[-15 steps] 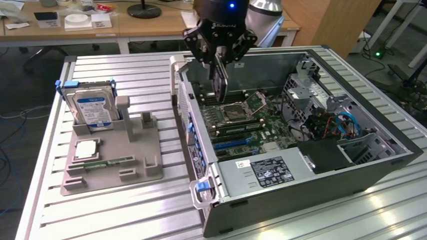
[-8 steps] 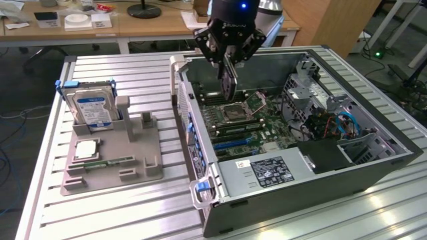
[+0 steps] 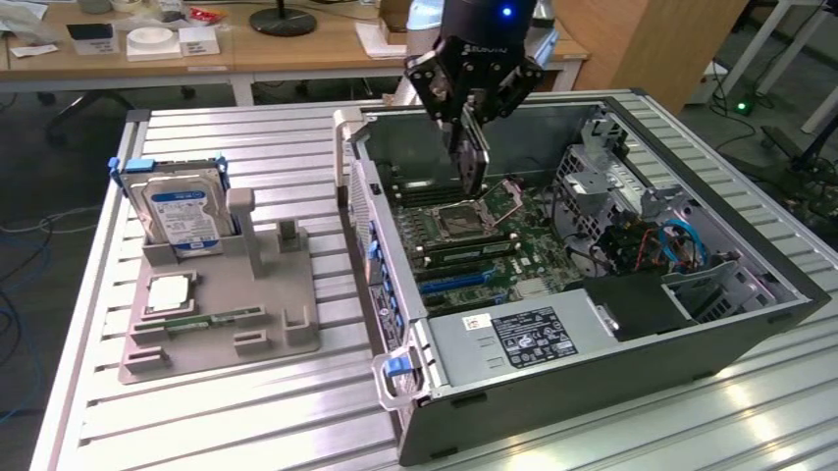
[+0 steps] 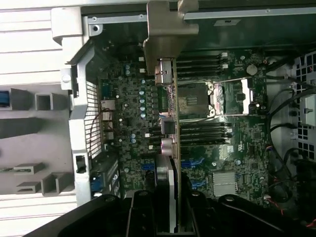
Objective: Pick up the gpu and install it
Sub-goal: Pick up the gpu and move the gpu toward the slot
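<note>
Slatted table bears the open case; over its motherboard the gripper clamps the gpu.

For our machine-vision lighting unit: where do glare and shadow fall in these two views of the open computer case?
Exterior view: glare streaks the ribbed aluminium table beside the open black computer case, whose interior lies darker; a blue light glows on the arm. Wrist view: the table slats look washed-out pale, while the black gripper holding the green circuit-board gpu sits in shadow.

surface: slatted metal table | on it: grey parts holder, open computer case, side by side
</note>
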`<state>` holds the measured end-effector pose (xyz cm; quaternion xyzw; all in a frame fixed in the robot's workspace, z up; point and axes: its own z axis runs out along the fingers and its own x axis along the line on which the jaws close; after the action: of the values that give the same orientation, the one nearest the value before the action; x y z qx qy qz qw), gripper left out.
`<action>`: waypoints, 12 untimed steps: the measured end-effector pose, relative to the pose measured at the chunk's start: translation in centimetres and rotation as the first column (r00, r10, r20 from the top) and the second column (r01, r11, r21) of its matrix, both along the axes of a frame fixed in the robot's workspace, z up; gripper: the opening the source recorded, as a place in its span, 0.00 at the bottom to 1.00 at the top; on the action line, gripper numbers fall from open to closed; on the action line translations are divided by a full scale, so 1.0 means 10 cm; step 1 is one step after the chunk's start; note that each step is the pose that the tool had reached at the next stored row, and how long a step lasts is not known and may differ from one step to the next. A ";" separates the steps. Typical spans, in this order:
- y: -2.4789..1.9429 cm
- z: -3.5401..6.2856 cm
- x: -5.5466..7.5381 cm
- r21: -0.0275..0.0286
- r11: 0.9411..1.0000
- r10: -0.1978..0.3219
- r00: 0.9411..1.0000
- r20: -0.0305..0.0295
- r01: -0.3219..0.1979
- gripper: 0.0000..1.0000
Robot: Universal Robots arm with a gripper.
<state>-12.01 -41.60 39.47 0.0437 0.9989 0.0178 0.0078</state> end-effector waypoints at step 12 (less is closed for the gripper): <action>0.000 0.000 0.44 0.000 1.000 0.000 1.000 0.000 0.000 0.28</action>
<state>-7.57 -41.60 39.47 0.0436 0.9989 0.0178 0.0078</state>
